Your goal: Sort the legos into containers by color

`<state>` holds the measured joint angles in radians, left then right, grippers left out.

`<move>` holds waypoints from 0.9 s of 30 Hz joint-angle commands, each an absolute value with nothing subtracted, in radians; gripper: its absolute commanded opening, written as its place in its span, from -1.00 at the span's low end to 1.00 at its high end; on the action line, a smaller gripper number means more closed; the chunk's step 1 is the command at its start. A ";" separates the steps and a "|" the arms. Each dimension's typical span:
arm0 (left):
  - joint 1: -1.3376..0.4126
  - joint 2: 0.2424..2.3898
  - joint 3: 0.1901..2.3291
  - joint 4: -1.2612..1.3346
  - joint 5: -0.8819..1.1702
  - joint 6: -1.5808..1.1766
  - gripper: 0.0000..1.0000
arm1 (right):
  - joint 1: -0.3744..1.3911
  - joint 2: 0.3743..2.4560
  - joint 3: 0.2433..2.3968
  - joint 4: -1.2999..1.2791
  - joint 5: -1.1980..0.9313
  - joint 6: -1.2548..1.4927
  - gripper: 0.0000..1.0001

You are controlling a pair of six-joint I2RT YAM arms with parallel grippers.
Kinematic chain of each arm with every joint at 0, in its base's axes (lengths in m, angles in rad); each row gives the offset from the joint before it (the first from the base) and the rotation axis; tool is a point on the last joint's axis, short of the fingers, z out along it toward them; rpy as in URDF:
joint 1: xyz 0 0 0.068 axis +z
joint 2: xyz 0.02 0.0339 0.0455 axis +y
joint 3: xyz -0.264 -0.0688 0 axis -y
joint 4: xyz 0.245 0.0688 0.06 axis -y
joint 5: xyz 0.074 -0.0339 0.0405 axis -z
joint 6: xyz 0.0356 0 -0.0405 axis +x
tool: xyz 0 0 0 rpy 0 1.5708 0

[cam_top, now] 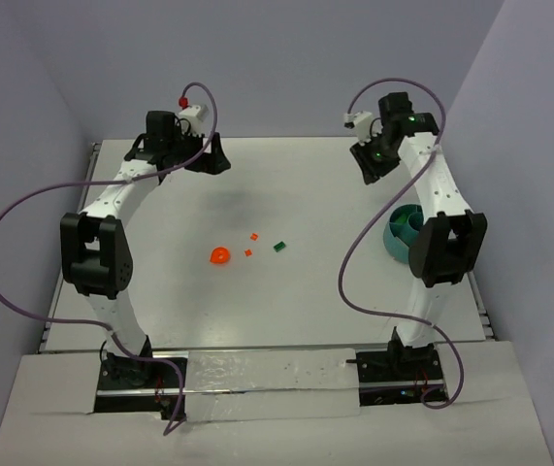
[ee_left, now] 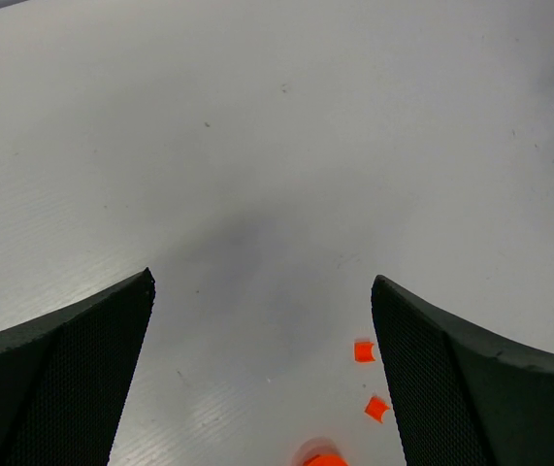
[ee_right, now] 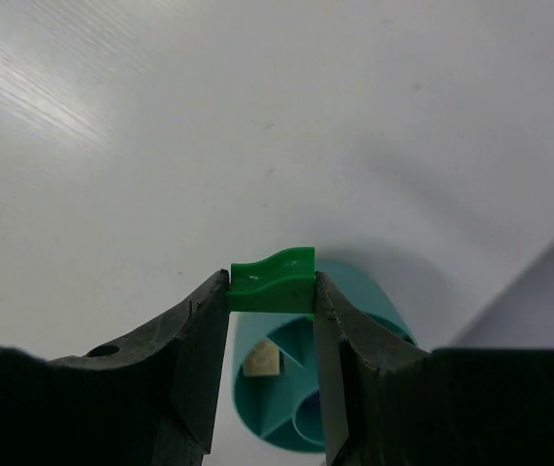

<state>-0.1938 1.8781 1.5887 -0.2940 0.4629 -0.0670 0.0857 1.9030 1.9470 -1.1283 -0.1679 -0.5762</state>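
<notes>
The right tool [ee_right: 272, 291], at the upper right of the overhead view, pinches a green brick [ee_right: 275, 280] between its fingertips; in the wrist view the teal bowl [ee_right: 374, 296] shows just below and behind the brick, and it stands at the right edge of the desk [cam_top: 296, 194]; a pale bit inside the bowl is perhaps another piece, too dim to tell; the left tool [ee_left: 262, 286], at the upper left, is spread wide over the desk; near mid-frame lie a round orange piece [cam_top: 218, 256], two small orange bits [cam_top: 254, 236] and a dark green brick [cam_top: 278, 247], all apart.

White arms [cam_top: 121, 194], blk joints [cam_top: 97, 254], purple cables [cam_top: 341, 270], blk textured claw fingers [ee_left: 73, 379]
</notes>
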 commanded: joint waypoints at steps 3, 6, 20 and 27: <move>-0.213 1.894 1.651 -0.231 0.499 -0.112 0.99 | -0.027 1.852 1.942 -1.262 -0.104 -0.667 -0.87; -0.215 1.893 1.644 -0.225 0.513 -0.118 0.98 | -0.062 1.843 1.940 -1.301 -0.100 -0.728 -0.88; -0.221 1.873 1.629 -0.255 0.502 -0.110 0.98 | -0.070 1.886 1.874 -1.348 -0.043 -0.850 -0.86; -0.224 1.864 1.614 -0.252 0.499 -0.116 0.99 | -0.068 1.900 1.829 -1.334 -0.024 -0.848 -0.79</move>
